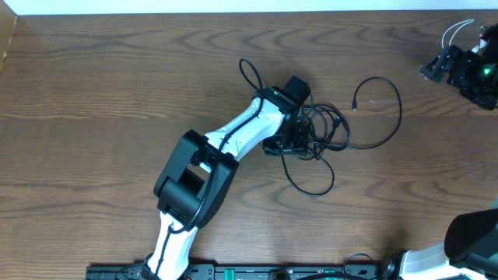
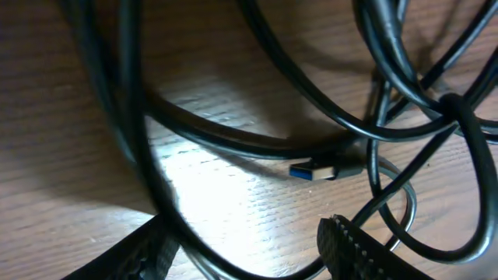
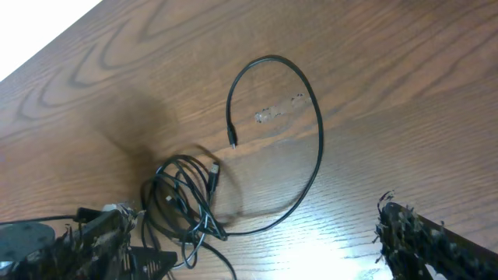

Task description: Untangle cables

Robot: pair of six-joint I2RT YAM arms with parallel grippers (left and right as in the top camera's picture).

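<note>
**Left gripper down at the knot, jaws apart**

The black cables (image 1: 323,128) lie bunched in a tangle near the middle of the table (image 1: 93,93). One strand sweeps out to the right in a wide open loop and curls back to a small free plug end (image 1: 355,105). A second loop sags toward the robot's edge of the table. A narrow loop of the left arm's own cable pokes out on the far side, past the wrist. In the left wrist view several strands cross over one another, and a USB plug (image 2: 315,169) with a blue insert lies flat on the wood among them.

The left gripper (image 1: 289,141) sits at the left side of the tangle. Its fingers (image 2: 354,245) are spread, with bare wood showing between them. A strand runs past the inner edge of one finger, but nothing is pinched. The left arm (image 1: 233,132) reaches diagonally from the near-left edge, elbow bent, forearm sloping toward the centre and wrist tipped down.

The right gripper (image 3: 250,222) is spread wide and holds nothing, well apart from the tangle. The right arm (image 1: 475,237) reaches from the near-right corner to the far right. Its black gripper with a green light (image 1: 471,66) sits at the far-right corner.
</note>
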